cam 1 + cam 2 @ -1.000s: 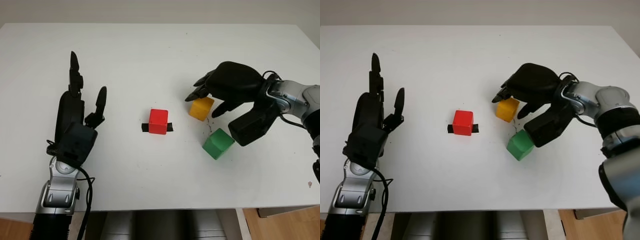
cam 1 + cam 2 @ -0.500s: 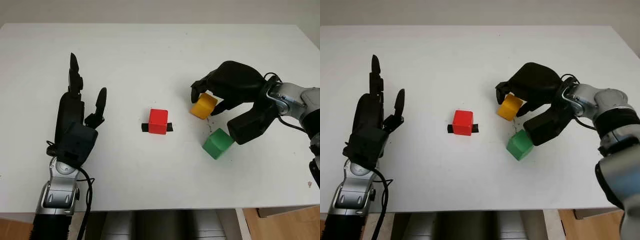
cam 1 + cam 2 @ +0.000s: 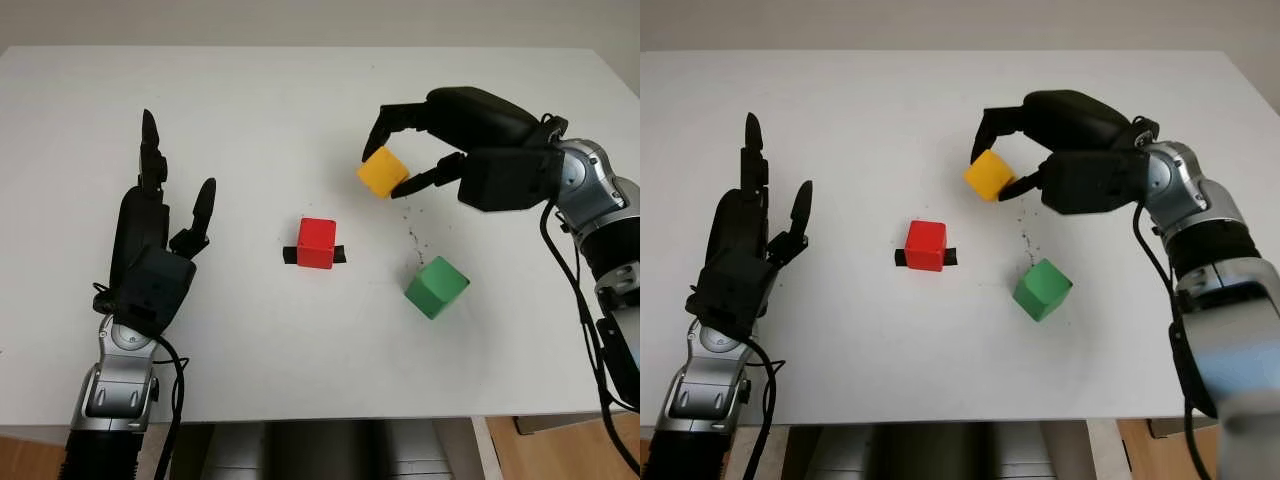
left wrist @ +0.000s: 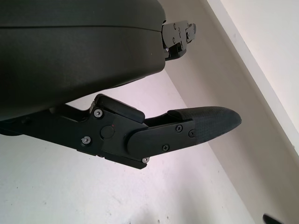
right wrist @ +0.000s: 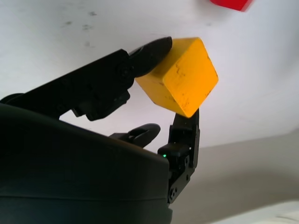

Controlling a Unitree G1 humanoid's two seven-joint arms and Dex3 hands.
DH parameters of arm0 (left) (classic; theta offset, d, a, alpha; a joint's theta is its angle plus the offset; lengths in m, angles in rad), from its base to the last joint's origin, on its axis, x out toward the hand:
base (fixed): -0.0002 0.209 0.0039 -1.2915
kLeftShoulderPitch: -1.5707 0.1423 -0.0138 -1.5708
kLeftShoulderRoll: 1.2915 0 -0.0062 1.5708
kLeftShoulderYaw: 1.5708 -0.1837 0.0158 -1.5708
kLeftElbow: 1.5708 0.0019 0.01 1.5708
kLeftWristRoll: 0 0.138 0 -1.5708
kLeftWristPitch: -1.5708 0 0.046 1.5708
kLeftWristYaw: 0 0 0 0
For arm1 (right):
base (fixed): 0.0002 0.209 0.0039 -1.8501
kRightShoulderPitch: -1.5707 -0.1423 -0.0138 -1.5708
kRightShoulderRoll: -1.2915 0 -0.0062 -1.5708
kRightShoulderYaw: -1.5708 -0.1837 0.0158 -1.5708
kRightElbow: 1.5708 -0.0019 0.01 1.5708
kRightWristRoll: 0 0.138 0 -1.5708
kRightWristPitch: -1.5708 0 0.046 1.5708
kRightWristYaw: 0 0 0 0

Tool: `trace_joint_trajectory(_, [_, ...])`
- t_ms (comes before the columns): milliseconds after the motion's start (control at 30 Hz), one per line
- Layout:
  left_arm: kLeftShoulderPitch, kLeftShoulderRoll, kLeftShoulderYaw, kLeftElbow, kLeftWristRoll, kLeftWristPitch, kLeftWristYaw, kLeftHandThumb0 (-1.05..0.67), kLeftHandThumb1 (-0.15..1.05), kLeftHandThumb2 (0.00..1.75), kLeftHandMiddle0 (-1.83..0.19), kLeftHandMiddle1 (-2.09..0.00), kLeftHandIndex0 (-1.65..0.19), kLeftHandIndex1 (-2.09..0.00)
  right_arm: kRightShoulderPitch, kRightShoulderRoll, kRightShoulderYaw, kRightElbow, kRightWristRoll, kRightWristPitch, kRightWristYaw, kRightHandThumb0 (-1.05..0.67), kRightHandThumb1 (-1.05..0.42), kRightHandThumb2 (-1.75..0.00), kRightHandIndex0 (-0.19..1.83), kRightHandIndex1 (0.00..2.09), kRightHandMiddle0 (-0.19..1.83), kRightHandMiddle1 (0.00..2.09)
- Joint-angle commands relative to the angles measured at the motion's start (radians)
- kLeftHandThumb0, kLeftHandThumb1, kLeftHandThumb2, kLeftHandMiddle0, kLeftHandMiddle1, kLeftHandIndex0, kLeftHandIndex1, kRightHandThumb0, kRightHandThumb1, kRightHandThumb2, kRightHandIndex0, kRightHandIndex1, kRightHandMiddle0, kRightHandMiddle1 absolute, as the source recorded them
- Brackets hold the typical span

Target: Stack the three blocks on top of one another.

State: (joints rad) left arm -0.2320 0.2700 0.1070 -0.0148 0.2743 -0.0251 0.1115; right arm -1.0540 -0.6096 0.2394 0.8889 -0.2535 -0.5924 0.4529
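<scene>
Right wrist view shows the right hand (image 5: 175, 109) pinching the yellow block (image 5: 180, 77) between fingertips (image 5: 154, 49) on opposing faces, with the block tilted on a corner rather than square. In the head views the same block (image 3: 383, 172) is held clear of the table (image 3: 300, 90), toward the far right part of the surface. The red block (image 3: 317, 243) sits on a strip of black tape (image 3: 340, 254) near the table's centre; the green block (image 3: 436, 286) lies nearer the front edge, right of centre, apart from both. The left hand (image 3: 155, 235) is open and holds nothing, above the left side of the table.

Step in hand, as judged: carry the yellow block to the red block and set it on top.

- Level the block before lowering; a tilted face is likely to land on an edge and tip.
- Centre it over the red block's top face.
- Lower until the faces meet, then release the fingers evenly.
- Withdraw upward, avoiding any sideways drag.
</scene>
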Motion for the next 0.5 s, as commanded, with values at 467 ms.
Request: trace_joint_trajectory(467, [0.032,-0.012,-0.017,-0.04,0.023,0.014,0.01,-0.75,1.05,0.65,0.19,0.0,0.19,-0.01,0.228,0.198,-0.162,-0.512,0.337,0.695,0.137,-0.4,-0.98,-0.06,0.28,0.0,0.23,1.69])
